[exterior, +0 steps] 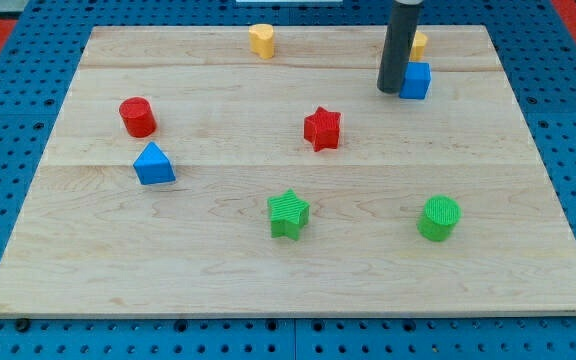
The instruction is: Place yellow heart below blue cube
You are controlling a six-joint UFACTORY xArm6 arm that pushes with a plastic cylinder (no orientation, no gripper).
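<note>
We note the yellow heart at the frame's top centre, well left of my tip. My tip, a bare rod grasping nothing, stands just beside the blue cube.

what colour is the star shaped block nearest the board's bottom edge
Green: the ridged green star block, clearest in the camera view.

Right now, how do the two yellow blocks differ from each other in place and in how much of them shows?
The yellow block at the view's top centre stands alone and shows whole; the yellow block at the top right is partly hidden behind my rod, so its shape cannot be told. The first is far from the blue cube; the second sits just above it. My tip is beside the cube's left. Both are yellow and near the board's top edge.
</note>
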